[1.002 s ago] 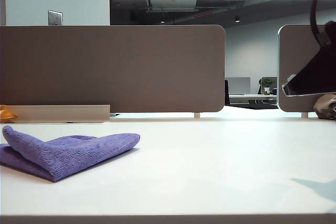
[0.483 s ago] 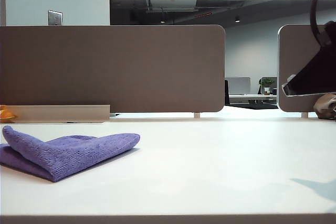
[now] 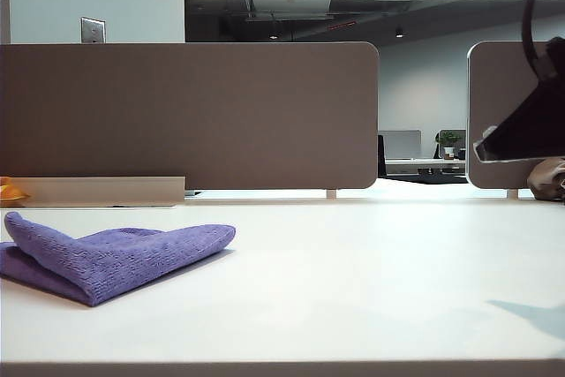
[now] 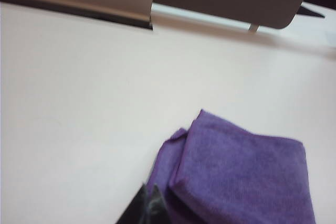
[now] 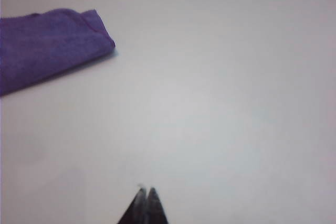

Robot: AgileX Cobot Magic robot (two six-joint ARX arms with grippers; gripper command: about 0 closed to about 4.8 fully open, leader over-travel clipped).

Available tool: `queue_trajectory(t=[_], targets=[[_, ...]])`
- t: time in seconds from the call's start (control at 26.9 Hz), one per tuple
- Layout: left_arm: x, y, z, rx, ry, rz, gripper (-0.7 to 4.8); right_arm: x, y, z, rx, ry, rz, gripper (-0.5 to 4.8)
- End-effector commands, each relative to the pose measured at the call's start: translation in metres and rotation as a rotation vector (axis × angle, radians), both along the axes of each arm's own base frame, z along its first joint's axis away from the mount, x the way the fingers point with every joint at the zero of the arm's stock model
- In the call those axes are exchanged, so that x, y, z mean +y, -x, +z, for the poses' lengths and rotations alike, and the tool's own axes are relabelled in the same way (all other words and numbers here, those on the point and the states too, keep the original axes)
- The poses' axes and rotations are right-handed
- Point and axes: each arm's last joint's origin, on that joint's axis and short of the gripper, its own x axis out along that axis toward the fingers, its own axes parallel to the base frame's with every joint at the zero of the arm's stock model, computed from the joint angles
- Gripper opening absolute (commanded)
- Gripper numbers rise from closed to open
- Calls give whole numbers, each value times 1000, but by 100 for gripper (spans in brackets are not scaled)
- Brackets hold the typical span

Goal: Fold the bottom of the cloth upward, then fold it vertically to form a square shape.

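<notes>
Nothing has shifted over the last second: your cloth (image 3: 110, 258) stays folded at the lower left of the bench (image 3: 353, 280), both left gripper (image 4: 148, 203) and right gripper (image 5: 144, 200) jaws pressed together, empty, so folding looks done.

A: Any readable text, labels, brands or numbers in the three views?

B: None. The wall plate (image 3: 92, 30) above the divider panel (image 3: 189, 115) is blank at this resolution; the cloth (image 3: 106, 256) and the table (image 3: 371, 280) carry no print or tag.
</notes>
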Motion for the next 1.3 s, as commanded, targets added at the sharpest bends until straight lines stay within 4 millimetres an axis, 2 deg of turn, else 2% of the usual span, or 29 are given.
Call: queue_trajectory(t=[0.04,0.33,0.63,1.3], targets=[[0,1,0,8,0,3,-3,1,-1,6,-131,-111,2,-5],[0,3,5,-48,-2,3,-3,-6,7,-9,-200,-170,1,-5],[0,7,11,-125,-7,3,-3,-10,12,-8,-232,-198,0,-5],[0,7,12,-132,-7,3,-3,-12,14,-29,-61,-50,1,-5]])
